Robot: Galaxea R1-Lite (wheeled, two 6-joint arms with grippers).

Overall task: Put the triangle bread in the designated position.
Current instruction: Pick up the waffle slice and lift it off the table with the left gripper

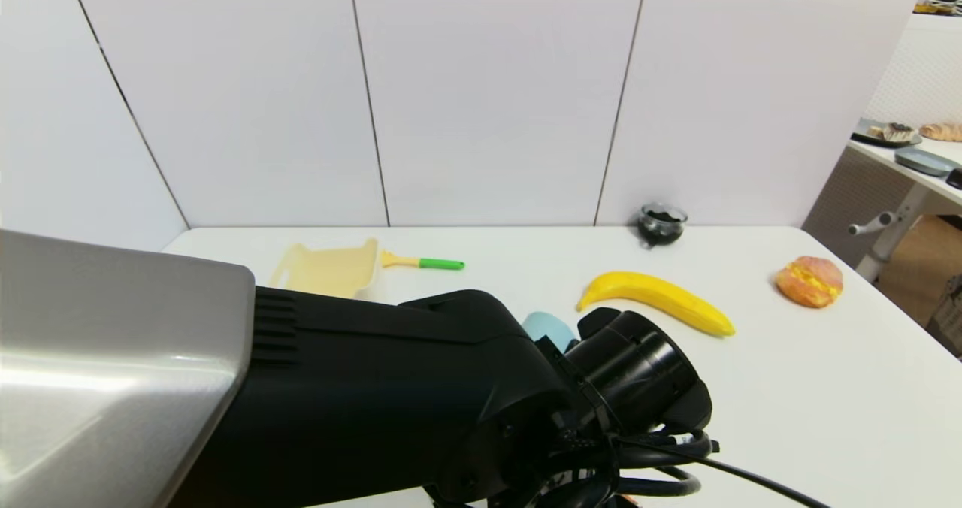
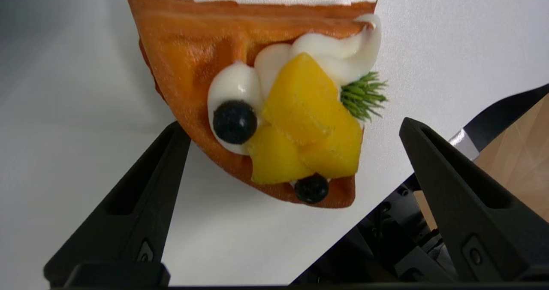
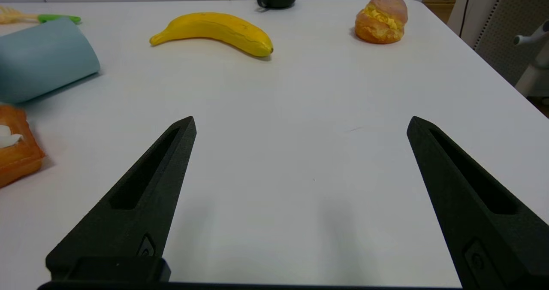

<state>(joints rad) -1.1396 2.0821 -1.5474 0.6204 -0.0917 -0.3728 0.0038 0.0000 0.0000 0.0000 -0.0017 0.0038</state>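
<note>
Left pincer (image 2: 294,127) poised directly above the small orange-brown wedge-shaped triangle bread (image 2: 240,67), fingers (image 2: 141,204) spread wide to either side of its narrow end, one tip just beside the crust, nothing clamped. Spread that wide, seemingly, to clear the white cream, yellow fruit pieces and black berries on top and close on the firmer pastry edges instead. Bread lying flat on the plain white bench (image 2: 64,88), near its front edge, hidden in the head view beneath the bulky black left arm.

Right pincer (image 3: 300,122) low over bare bench off to the side, fingers likewise apart and holding nothing; probably parked there to keep out of the way.

Beyond: pale blue cylinder lying on its side (image 3: 43,58), curved yellow banana (image 1: 657,297), round golden bun with yellow filling (image 1: 809,281), small dark glass jar (image 1: 661,222) by the wall, cream plastic basket (image 1: 327,269).

Designated position unmarked; likely the open bench ahead of the right pincer. Grasp not yet made.
</note>
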